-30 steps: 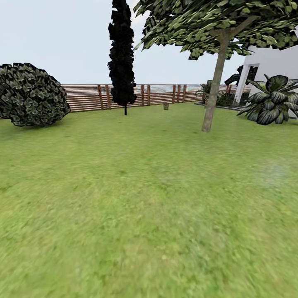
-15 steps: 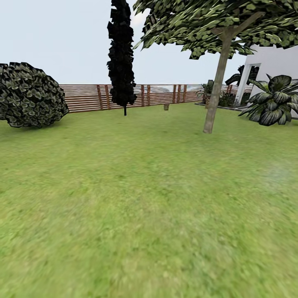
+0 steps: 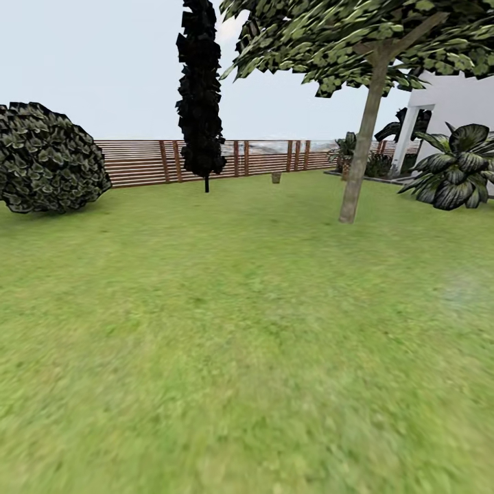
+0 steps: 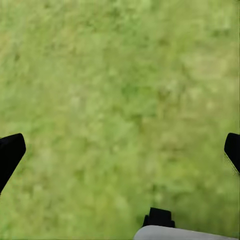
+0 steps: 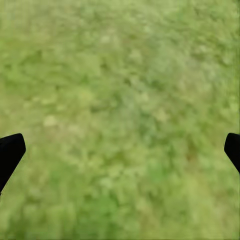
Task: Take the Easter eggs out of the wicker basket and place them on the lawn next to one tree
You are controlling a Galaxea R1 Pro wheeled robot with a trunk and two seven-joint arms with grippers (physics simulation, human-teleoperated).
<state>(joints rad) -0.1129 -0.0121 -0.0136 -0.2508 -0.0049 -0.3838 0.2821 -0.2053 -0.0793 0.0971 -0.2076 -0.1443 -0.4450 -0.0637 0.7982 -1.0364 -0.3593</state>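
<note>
Tree [image 3: 358, 165] sits slightly righter than before | lawn [image 3: 247, 329] ahead | both claws spread wide

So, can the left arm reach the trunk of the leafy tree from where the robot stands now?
Probably not. The tree stands far off across the lawn, and the left gripper hangs open over bare grass with nothing between its fingers. Nothing blocks the way, but the robot would likely need to drive closer first.
</note>
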